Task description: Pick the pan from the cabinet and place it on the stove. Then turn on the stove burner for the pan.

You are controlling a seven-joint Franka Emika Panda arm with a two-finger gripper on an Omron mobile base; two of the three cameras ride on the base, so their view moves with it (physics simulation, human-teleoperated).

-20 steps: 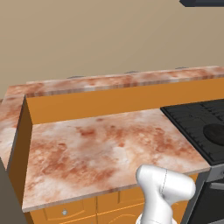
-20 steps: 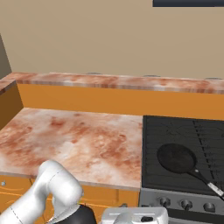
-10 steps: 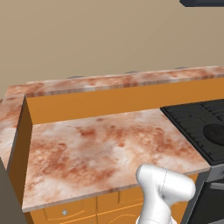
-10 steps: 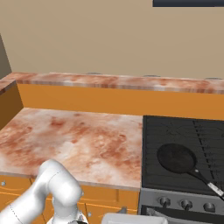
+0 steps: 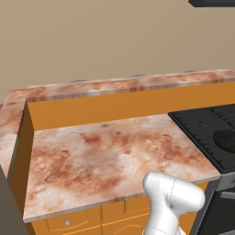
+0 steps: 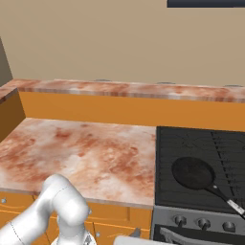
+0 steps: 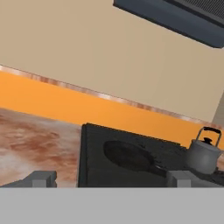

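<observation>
The round black pan [image 6: 193, 173] lies on the front left burner of the black stove [image 6: 225, 143], its long handle pointing to the front right. In the hand view the pan [image 7: 127, 155] lies on the stove [image 7: 92, 170] ahead of my gripper [image 7: 113, 179]. The fingertips [image 7: 43, 178] stand far apart at the bottom of that view, open, with nothing between them. My hand is low, in front of the counter's edge and apart from the pan. The pan's edge [image 5: 226, 138] also appears on the stove [image 5: 202, 126] in the left base view. The cabinet is in view.
A grey kettle [image 7: 204, 153] stands on the stove's right side behind the pan's handle. Round knobs [image 6: 203, 223] line the stove's grey front. The reddish marbled counter [image 6: 81, 153] spreads left of the stove, with a raised ledge [image 6: 124, 90] behind. A dark hood [image 7: 175, 17] hangs above.
In the right base view the hand has sunk below the counter's front edge, almost out of the picture. The pan and the camera have stayed put.
</observation>
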